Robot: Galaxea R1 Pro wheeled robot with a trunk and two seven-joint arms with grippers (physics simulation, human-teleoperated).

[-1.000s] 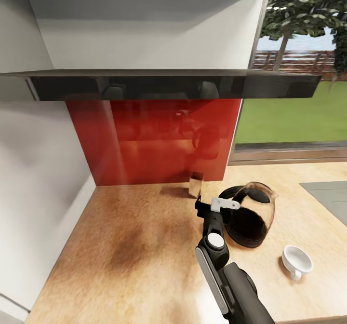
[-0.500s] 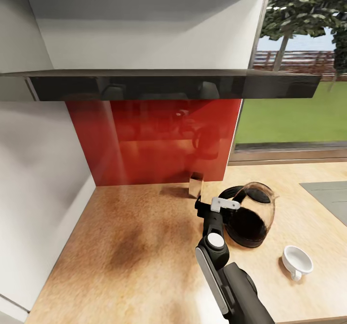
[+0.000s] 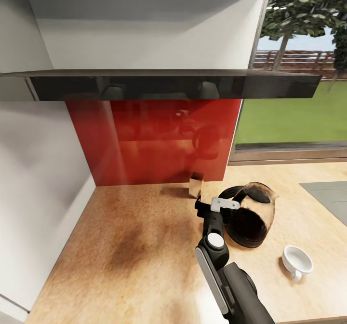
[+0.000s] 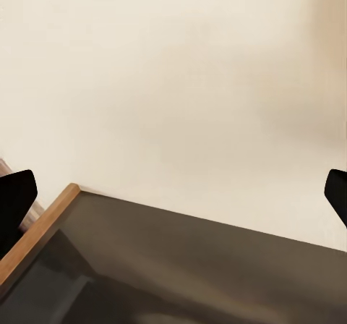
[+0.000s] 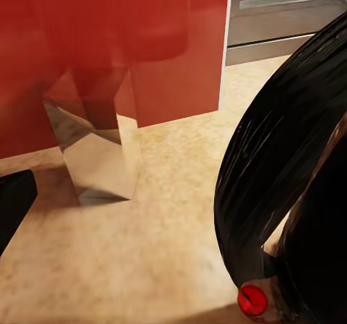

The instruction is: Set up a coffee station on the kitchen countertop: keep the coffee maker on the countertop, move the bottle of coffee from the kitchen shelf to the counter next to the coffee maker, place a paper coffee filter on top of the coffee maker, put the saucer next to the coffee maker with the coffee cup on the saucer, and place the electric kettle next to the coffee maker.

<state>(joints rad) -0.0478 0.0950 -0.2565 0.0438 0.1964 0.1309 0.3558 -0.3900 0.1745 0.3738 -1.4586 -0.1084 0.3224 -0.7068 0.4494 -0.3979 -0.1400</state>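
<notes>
On the beige speckled countertop (image 3: 144, 227) stands the electric kettle (image 3: 250, 215), glass-bodied with a black base and a dark lid. My right gripper (image 3: 212, 203) sits right beside its left side. In the right wrist view the kettle's black loop handle (image 5: 289, 165) bulks close on one side of the right gripper (image 5: 173, 208). One black fingertip (image 5: 14, 201) sits far out at the frame's edge, so the jaws stand open; the other finger is hidden by the handle. A small white coffee cup (image 3: 297, 261) rests to the right of the kettle. My left gripper (image 4: 173, 194) is open over pale floor.
A red glossy backsplash (image 3: 154, 141) and a dark hood (image 3: 168, 85) rise behind the counter. A small mirror-like metal block (image 3: 195, 184) stands at the backsplash's foot. A grey inset panel (image 3: 327, 194) lies at the right. A white wall (image 3: 38, 194) bounds the left.
</notes>
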